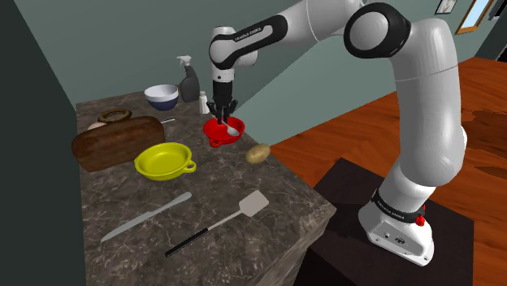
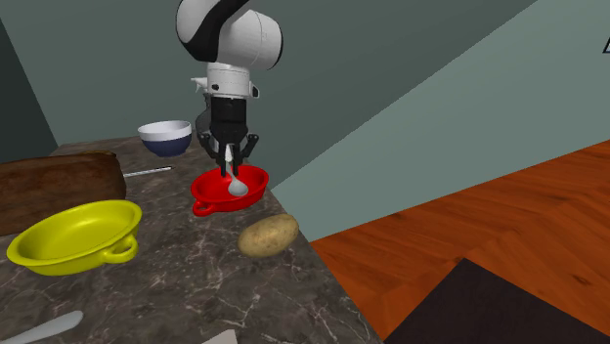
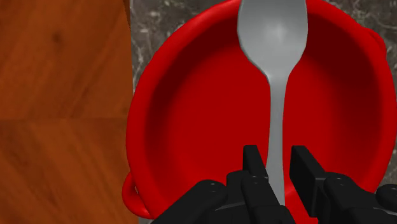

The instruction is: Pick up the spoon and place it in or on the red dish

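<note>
The pickup is judged complete. The spoon's handle is between the parted jaws of the gripper (image 3: pixel 278 153), clear of both, and the spoon slants down into the red dish, bowl end toward the dish's side.

The red dish (image 3: pixel 191 127) is seen directly below it. In the second exterior view the spoon's bowl end (image 2: pixel 236 184) is seen low inside the dish (image 2: pixel 210 186), at or just above its floor. Whether it touches cannot be told.

The dish is set on the counter (image 1: pixel 244 183), close to the long edge that borders the wooden floor and toward the far end. A potato (image 1: pixel 258 153) lies near it along the same edge, and a yellow dish (image 1: pixel 162 160) sits further in toward the middle.

The carry is also judged complete, since the spoon is within the dish's rim and not beside it. What is left is judged to be the retreat alone: the jaws are already off the spoon, and the arm is now to be raised clear.
</note>
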`<move>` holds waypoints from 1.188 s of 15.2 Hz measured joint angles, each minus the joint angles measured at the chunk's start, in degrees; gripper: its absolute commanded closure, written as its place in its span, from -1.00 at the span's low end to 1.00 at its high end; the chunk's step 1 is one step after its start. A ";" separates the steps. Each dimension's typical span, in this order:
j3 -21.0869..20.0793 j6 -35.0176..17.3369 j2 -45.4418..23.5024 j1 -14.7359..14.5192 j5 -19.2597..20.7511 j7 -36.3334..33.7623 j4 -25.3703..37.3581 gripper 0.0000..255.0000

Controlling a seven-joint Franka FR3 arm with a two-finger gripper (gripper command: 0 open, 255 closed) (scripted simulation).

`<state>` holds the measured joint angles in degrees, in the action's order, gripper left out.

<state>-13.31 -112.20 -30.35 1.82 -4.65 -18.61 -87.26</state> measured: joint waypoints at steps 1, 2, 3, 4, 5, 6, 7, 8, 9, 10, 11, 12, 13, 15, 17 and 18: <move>0.01 -0.17 -0.05 0.00 0.00 0.01 -0.12 1.00; 0.01 -0.24 -0.09 -0.01 0.01 0.02 -0.14 1.00; 0.01 -0.27 -0.10 -0.01 0.01 0.02 -0.16 1.00; 0.01 -0.29 -0.12 -0.01 0.01 0.02 -0.17 1.00; 0.01 -0.30 -0.12 -0.01 0.01 0.02 -0.17 1.00; 0.01 -0.30 -0.12 -0.01 0.01 0.02 -0.17 -1.00; 0.01 -0.30 -0.12 -0.01 0.01 0.02 -0.17 -1.00; 0.01 -0.30 -0.12 -0.01 0.01 0.02 -0.17 -1.00; 0.01 -0.30 -0.12 -0.01 0.01 0.02 -0.17 -1.00; 0.01 -0.30 -0.12 -0.01 0.01 0.02 -0.17 -1.00; 0.01 -0.30 -0.12 -0.01 0.01 0.02 -0.17 -1.00; 0.01 -0.30 -0.12 -0.01 0.01 0.02 -0.17 -1.00; 0.02 0.60 -0.04 0.03 0.02 -0.01 0.66 -1.00; 0.02 3.66 0.22 0.13 0.06 -0.16 3.51 -1.00; 0.04 5.74 1.00 0.43 -0.03 -0.07 4.80 -1.00; 0.05 6.06 1.07 0.47 -0.04 -0.06 5.03 -1.00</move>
<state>-13.26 -106.14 -29.27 2.29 -4.69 -18.67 -82.23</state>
